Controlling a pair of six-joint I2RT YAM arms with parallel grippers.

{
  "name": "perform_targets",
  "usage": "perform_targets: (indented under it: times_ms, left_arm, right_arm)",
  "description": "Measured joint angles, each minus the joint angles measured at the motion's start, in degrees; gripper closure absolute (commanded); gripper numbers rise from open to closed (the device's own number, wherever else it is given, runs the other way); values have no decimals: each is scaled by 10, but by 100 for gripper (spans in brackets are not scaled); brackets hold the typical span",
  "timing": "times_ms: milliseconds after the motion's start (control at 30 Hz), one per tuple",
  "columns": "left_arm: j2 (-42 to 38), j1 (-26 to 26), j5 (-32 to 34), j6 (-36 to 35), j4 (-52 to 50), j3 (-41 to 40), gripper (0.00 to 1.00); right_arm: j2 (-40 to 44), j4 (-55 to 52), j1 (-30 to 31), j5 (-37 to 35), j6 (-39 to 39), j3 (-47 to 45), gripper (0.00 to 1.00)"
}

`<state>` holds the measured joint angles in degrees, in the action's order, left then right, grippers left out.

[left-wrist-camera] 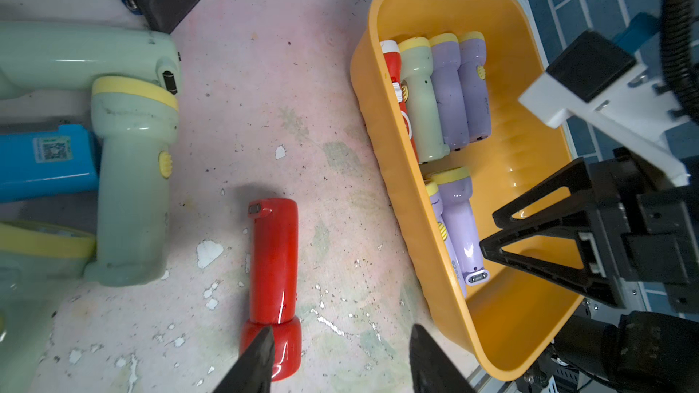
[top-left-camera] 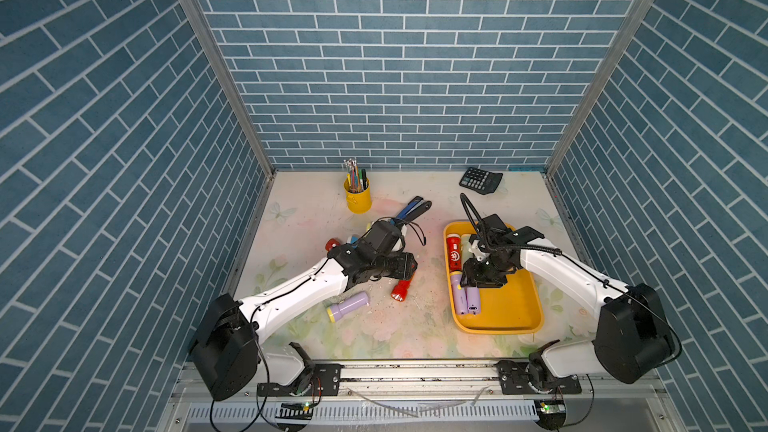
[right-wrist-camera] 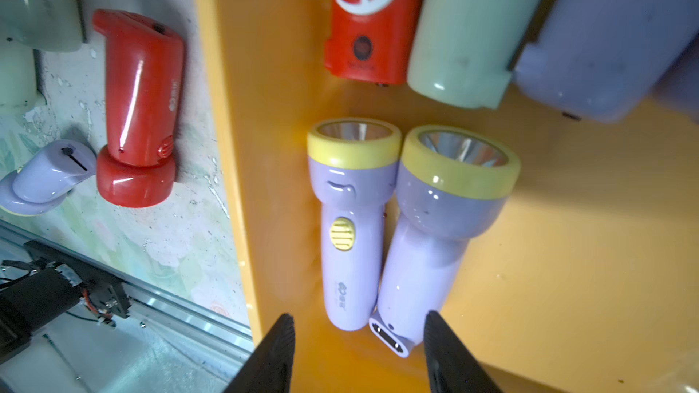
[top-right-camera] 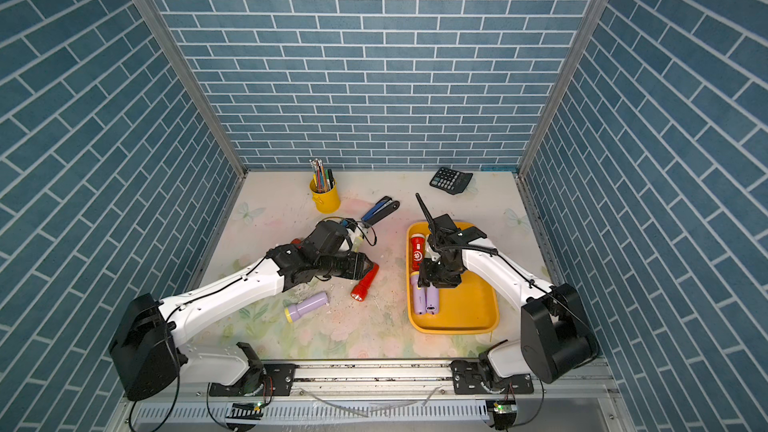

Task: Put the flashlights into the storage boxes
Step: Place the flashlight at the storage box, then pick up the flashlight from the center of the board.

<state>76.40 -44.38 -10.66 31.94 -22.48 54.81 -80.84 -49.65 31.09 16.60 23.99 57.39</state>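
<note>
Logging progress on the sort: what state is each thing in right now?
Shallow yellow plastic tray: holds six flashlights, lying flat.
Red plastic flashlight: lying down, outside the tray.
Loose lilac plastic flashlight: lying down, outside the tray.
Left gripper: open, empty.
Right gripper: open, above the tray.
Yellow cylindrical pen cup: upright, holding pens.

Glossy, smooth plastic: the yellow tray [left-wrist-camera: 529,137] and the red flashlight [left-wrist-camera: 273,258] beside it; the surface [left-wrist-camera: 302,107] matt, chipped
</note>
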Motion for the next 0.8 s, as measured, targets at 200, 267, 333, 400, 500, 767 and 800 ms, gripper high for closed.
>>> perform_targets:
  times_ms: [200, 267, 333, 400, 500, 767, 800]
  left_arm:
    - [-82, 30, 6, 11, -30, -53, 40]
    - [-109, 44, 6, 13, -37, -76, 40]
    - [-133, 56, 6, 16, -43, -99, 39]
    - [-157, 69, 5, 17, -50, -123, 39]
    - [-186, 87, 3, 17, -63, -146, 38]
    - [-211, 115, 0, 7, -65, -172, 37]
    - [-212, 121, -3, 7, -60, -178, 37]
  right_arm:
    - [0, 40, 70, -34, -12, 32, 43]
    - [-1, 58, 93, -46, -28, 38, 43]
    - [-7, 80, 118, -55, -53, 41, 43]
    - [-20, 97, 143, -57, -95, 47, 43]
    - [-40, 113, 168, -57, -167, 57, 43]
    - [-135, 75, 186, -52, -437, 164, 39]
    - [-147, 66, 186, -50, -483, 177, 39]
